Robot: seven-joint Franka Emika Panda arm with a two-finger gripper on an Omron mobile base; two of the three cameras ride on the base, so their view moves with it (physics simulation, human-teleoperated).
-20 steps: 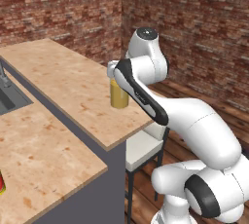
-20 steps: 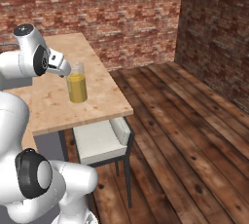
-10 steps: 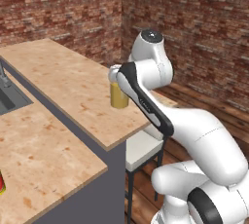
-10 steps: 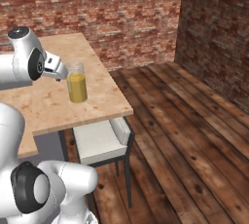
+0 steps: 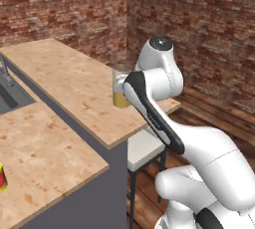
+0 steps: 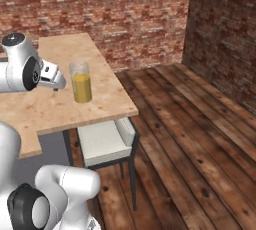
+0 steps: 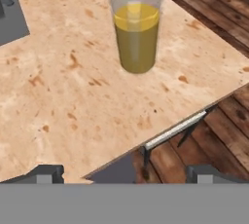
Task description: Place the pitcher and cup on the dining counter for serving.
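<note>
Glass, tall and clear, the amber-filled pitcher (image 7: 136,28) stands at upper centre on the light wood-grain desk (image 7: 58,86); heavy, slick, breakable, I'd take its mid-body, my claw (image 7: 124,173) spread, empty.

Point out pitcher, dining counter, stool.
pitcher (image 6: 81,87): right base view, on the amber liquid.
dining counter (image 5: 69,76): left base view, bare wood top.
stool (image 6: 101,141): right base view, white seat.

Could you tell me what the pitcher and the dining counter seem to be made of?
The pitcher looks like clear, glossy glass: its wall is see-through and the amber-yellow liquid shows inside. The dining counter looks like light wood with a matte finish, judging by its mottled grain; it could equally be laminate.
</note>
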